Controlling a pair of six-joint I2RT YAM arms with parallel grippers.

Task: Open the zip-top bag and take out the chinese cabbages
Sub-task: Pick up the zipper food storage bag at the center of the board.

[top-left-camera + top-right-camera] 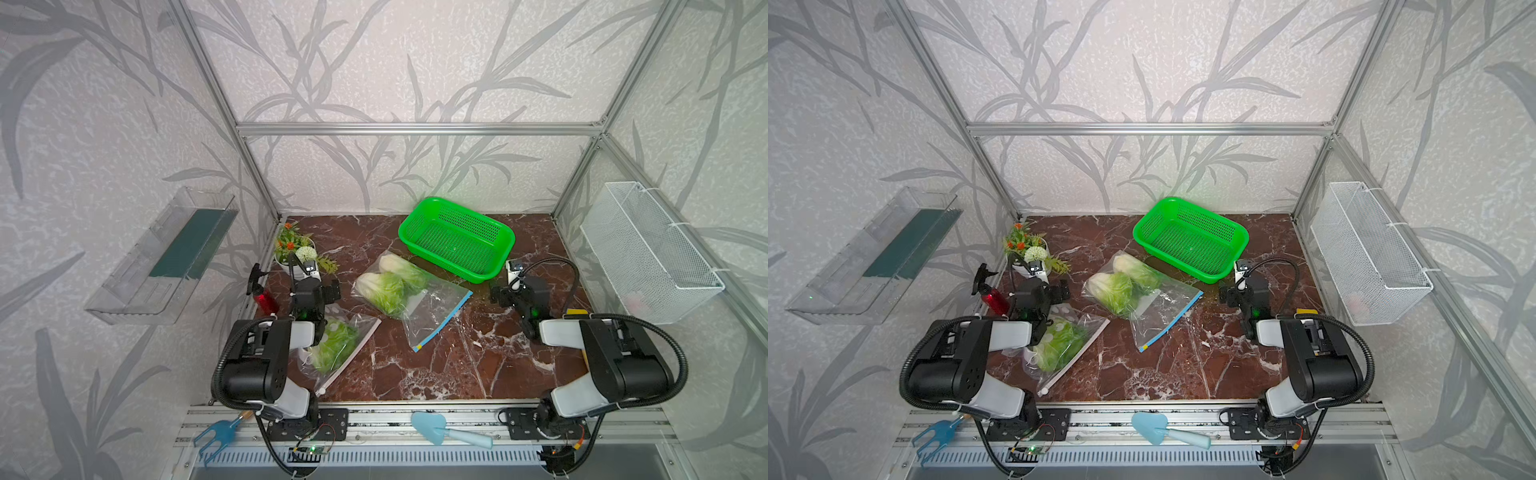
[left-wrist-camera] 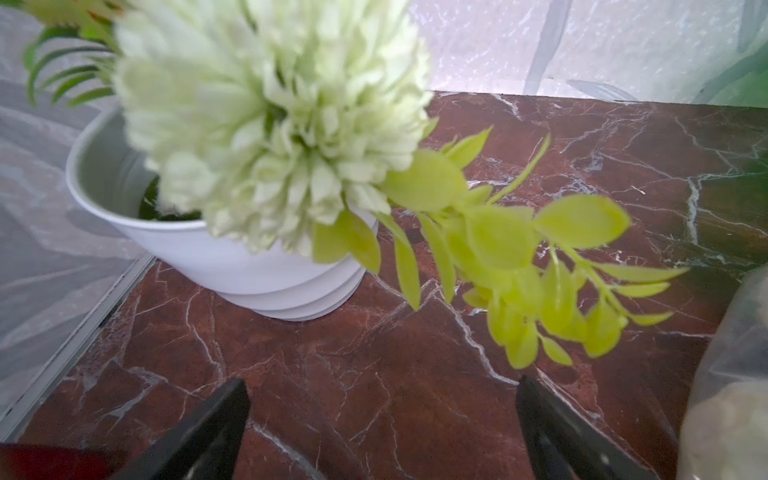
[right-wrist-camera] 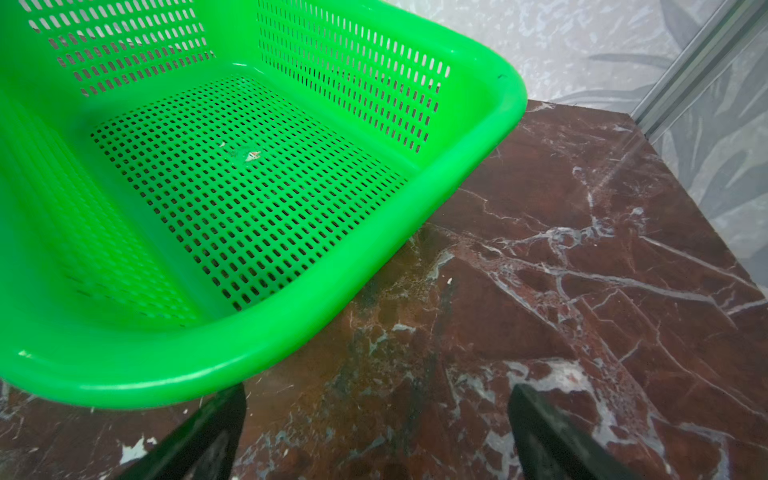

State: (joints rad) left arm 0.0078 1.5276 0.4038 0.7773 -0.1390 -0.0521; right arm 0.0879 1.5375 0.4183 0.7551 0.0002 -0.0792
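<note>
Nearest the front rail, the white-zip bag (image 1: 365,328) lies flat on the desk (image 1: 457,365), partly under the left arm. It contains one chinese cabbage (image 1: 334,345). Further in, the blue-zip bag (image 1: 436,311) holds two chinese cabbages (image 1: 380,291) side by side at the end away from its zip.

Left pincer (image 2: 382,386): jaws spread wide, empty, facing the potted flowers (image 2: 270,124).

Right pincer (image 3: 379,392): jaws spread wide, empty, just beside the green basket (image 3: 291,353) at the rear.
</note>
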